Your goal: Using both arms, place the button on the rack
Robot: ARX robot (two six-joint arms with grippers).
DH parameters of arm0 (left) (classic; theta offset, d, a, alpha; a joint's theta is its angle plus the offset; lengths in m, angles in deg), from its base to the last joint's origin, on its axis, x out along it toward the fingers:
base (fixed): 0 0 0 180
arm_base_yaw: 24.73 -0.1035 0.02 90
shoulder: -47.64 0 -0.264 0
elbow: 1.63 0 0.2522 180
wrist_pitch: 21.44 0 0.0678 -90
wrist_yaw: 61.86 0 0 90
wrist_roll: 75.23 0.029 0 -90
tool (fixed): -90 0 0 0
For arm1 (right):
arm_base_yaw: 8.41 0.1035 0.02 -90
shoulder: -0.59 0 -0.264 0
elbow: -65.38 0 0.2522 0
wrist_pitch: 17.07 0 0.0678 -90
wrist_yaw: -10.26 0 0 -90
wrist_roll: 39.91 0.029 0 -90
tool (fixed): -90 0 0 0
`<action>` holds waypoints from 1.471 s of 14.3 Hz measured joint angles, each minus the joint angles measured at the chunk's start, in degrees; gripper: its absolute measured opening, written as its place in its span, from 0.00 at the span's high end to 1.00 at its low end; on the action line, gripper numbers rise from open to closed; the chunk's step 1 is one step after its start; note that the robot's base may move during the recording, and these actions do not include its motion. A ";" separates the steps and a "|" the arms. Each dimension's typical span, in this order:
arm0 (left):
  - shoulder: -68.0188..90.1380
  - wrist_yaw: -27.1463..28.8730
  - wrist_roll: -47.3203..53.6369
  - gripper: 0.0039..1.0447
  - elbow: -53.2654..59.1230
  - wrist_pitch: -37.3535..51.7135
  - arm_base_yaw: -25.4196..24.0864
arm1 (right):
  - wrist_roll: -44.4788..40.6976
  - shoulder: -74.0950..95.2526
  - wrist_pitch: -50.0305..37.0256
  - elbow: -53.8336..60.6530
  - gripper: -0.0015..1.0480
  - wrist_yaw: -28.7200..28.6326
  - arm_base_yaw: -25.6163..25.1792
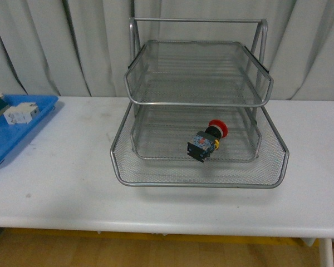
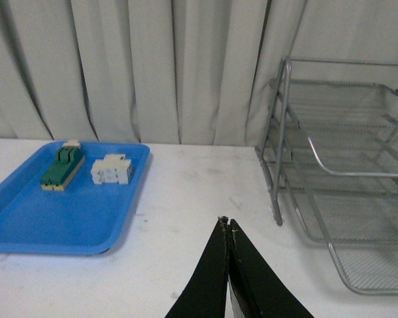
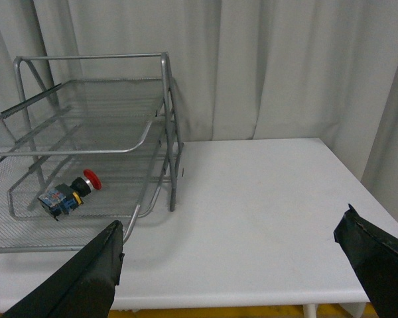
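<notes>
The button [image 1: 207,140], with red cap, yellow collar and dark body, lies on its side in a lower tray of the silver wire rack [image 1: 156,178]. It also shows in the right wrist view [image 3: 69,193], inside the rack [image 3: 167,132]. Neither arm shows in the front view. My left gripper [image 2: 226,224] is shut and empty, above the white table, left of the rack [image 2: 278,159]. My right gripper [image 3: 232,228] is wide open and empty, over the table to the right of the rack.
A blue plastic tray [image 1: 11,142] lies at the table's left with a white block [image 1: 20,113] and a green-and-cream block [image 2: 62,168] on it. The white table [image 1: 67,178] runs under everything. Grey curtains hang behind.
</notes>
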 joint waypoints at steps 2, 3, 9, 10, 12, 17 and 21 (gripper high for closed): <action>-3.56 0.00 0.00 0.99 1.55 -1.36 0.00 | -0.02 0.00 0.02 0.00 0.06 0.02 0.00; -5.40 0.00 0.02 0.99 2.21 -2.38 0.00 | -0.02 0.00 0.00 0.00 0.06 0.02 0.00; -14.62 -0.02 0.02 0.99 6.47 -6.58 0.00 | 0.00 0.00 0.00 0.00 0.06 0.02 0.00; -15.82 0.02 0.02 0.99 6.45 -8.26 0.00 | -0.02 0.00 0.00 0.00 0.06 0.02 0.00; -19.10 0.00 0.02 0.99 6.45 -10.75 0.00 | 0.00 0.00 0.00 0.00 0.06 0.02 0.00; -24.70 0.00 0.02 0.99 6.45 -16.87 0.00 | -0.02 0.00 0.00 0.00 0.06 0.02 0.00; -34.88 0.07 0.00 0.99 6.03 -27.32 0.00 | -0.02 0.02 -0.09 0.00 0.06 -0.04 0.00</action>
